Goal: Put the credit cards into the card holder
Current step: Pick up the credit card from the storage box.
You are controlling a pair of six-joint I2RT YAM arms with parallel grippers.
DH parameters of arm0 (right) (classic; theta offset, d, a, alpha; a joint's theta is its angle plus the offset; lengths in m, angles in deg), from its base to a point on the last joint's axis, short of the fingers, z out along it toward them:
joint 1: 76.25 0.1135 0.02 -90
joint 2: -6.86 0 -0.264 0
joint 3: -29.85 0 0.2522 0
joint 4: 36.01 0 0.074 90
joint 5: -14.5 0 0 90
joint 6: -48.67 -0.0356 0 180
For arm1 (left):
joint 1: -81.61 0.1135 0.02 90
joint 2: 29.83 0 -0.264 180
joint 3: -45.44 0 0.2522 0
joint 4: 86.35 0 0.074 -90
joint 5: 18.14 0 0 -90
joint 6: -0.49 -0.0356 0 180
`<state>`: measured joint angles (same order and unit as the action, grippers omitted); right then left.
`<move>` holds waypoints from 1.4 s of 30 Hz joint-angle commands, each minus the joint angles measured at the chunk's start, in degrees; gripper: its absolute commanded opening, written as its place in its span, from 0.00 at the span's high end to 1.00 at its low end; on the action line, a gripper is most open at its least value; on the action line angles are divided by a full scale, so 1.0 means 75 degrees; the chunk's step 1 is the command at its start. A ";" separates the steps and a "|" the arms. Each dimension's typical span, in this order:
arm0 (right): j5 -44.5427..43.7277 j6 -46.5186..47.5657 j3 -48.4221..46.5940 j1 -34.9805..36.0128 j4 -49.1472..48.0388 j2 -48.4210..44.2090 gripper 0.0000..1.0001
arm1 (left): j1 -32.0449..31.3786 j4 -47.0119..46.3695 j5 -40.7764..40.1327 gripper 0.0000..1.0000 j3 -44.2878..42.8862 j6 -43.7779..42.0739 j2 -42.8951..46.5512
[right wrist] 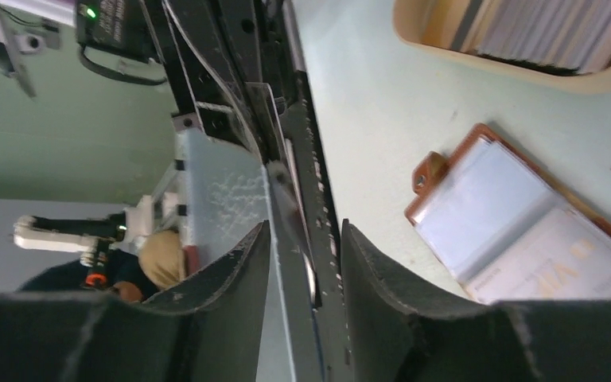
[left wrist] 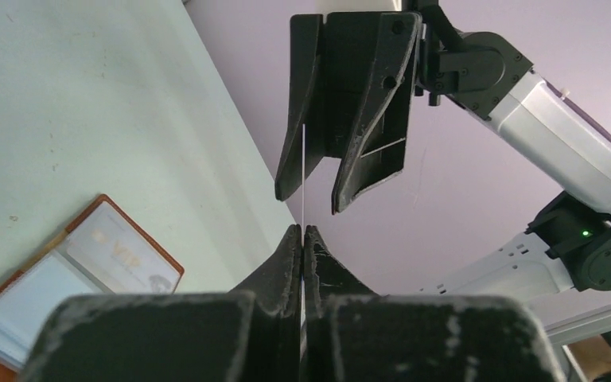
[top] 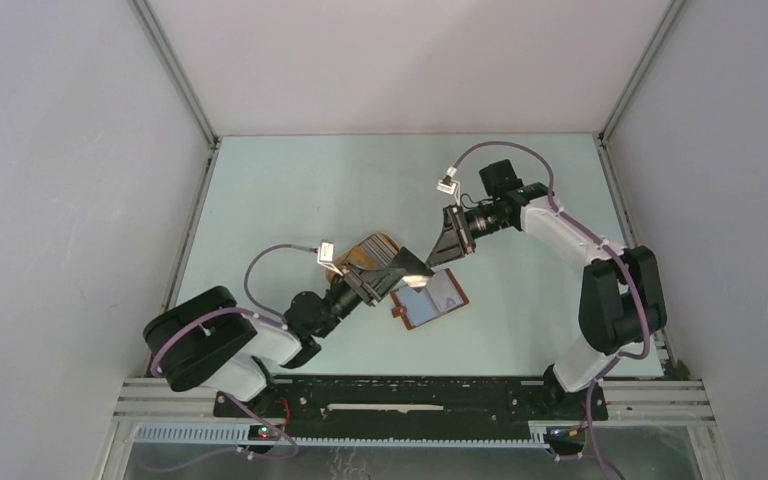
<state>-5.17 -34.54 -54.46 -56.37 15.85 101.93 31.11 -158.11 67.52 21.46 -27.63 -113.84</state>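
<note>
Handover: left claw [left wrist: 302, 232] clamps a card [left wrist: 304, 175], right claw [left wrist: 310, 195] parted — next we slot it into the card holder [top: 430, 298].

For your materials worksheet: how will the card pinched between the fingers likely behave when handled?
Edge-on, the card is a straight hairline, so probably stiff and light. It glares in the top view, so likely glossy and may slip in the left fingers' narrow pinch.
</note>
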 commanded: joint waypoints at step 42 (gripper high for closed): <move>-0.4979 0.1322 -0.0955 0.0268 0.0250 0.1842 0.38 | 0.0374 0.3367 0.1220 1.00 -0.1035 -0.0215 -0.1105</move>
<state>-42.85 -22.87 -58.15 -55.72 17.80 114.65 32.33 -129.85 74.17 16.08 -30.97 -120.37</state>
